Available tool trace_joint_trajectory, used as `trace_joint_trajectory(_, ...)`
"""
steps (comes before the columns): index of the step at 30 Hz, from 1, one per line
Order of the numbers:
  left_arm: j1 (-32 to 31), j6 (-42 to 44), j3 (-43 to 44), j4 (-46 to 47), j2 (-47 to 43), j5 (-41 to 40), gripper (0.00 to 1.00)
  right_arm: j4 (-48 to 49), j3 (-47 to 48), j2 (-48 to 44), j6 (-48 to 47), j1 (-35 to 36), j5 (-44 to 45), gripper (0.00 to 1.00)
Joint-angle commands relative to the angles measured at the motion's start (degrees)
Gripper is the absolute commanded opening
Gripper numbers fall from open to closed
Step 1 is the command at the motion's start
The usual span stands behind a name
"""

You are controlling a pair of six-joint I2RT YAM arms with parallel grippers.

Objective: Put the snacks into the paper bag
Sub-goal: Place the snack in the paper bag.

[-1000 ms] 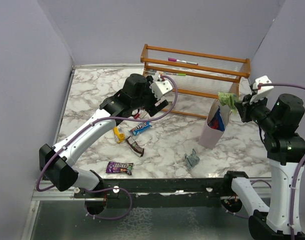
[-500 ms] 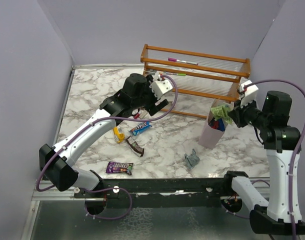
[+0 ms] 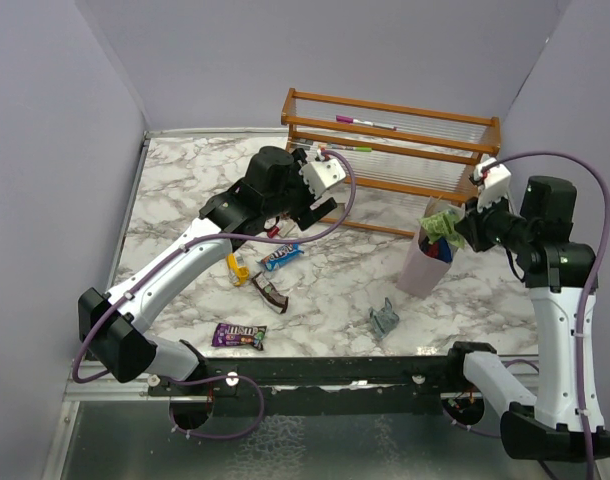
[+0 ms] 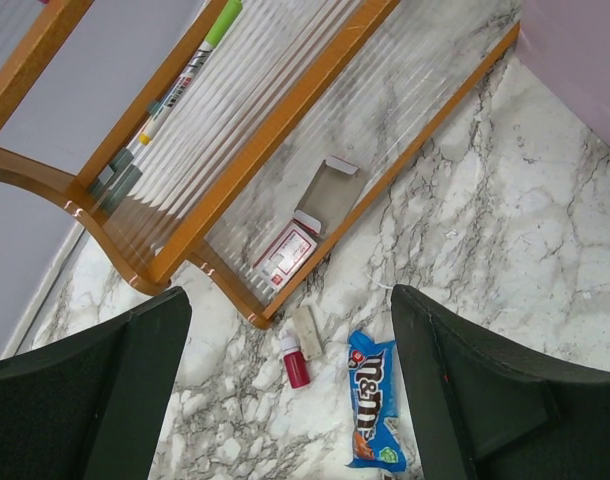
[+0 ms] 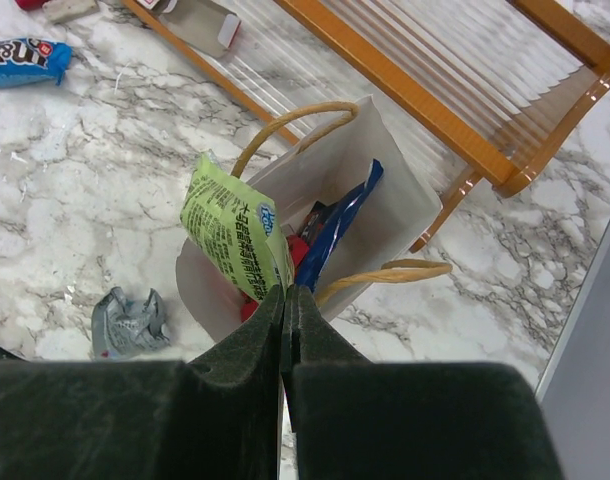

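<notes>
Lilac walls (image 3: 45,150) round a white marbled worktop (image 3: 185,190). Purple snack (image 3: 238,335) lying at 7 o'clock. Near centre, left gripper (image 4: 285,380) spread wide, empty (blue-white snack (image 4: 373,415) below). At 3 o'clock, right gripper (image 5: 285,300) clamped on green snack (image 5: 230,235) at the mouth of the paper bag (image 3: 417,272).

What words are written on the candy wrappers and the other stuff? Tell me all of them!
"m&m's": on the blue packet lying on the table.
Green packet, held by the right gripper over the paper bag: dark print, too small to read.
Purple packet: pale lettering, too blurred to read.
Red-and-white card under the wooden rack: print too small to read.
</notes>
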Motion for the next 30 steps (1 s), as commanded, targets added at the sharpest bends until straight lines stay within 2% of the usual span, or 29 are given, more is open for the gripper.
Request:
trace_joint_trajectory(1, -0.2, 0.6, -0.1, 1.4, -0.6, -1.4, 0.84, -1.7, 1.1, -2.5, -2.5, -0.3, -0.7, 0.01)
trace_joint_trajectory(6, -0.2, 0.9, -0.1, 1.6, -0.8, -1.4, 0.84, -4.8, 0.6, -4.8, -6.0, -0.3, -3.3, 0.01)
trace_joint_trajectory(12, -0.1, 0.9, -0.1, 1.5, -0.8, -0.9, 0.84, -6.2, -1.5, -7.5, -7.9, -0.3, -2.3, 0.01)
trace_joint_trajectory(30, -0.2, 1.2, -0.1, 1.3, -0.6, -0.5, 0.84, -2.0, -1.6, -3.8, -2.7, -0.3, 5.2, 0.01)
